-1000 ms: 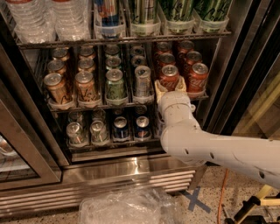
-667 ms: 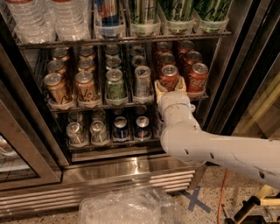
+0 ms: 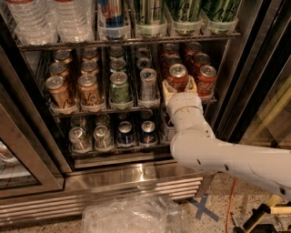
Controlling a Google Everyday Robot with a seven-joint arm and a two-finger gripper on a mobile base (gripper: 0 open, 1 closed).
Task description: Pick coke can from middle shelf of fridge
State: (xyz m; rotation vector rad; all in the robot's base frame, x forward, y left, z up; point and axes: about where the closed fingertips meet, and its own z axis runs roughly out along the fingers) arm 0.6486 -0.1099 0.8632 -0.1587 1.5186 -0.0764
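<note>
The fridge stands open with its steel base grille below. The middle shelf holds rows of gold, green, silver and red cans. The front coke can, red with a silver top, is in the left red lane. My gripper reaches in from the lower right. Its tan fingers sit tight against both sides of this can, which is now just off the shelf. A second red can stands just to the right.
Water bottles and tall cans fill the rack above. Blue and silver cans fill the rack below. The dark door frame is close on the right. A clear plastic bag lies on the floor.
</note>
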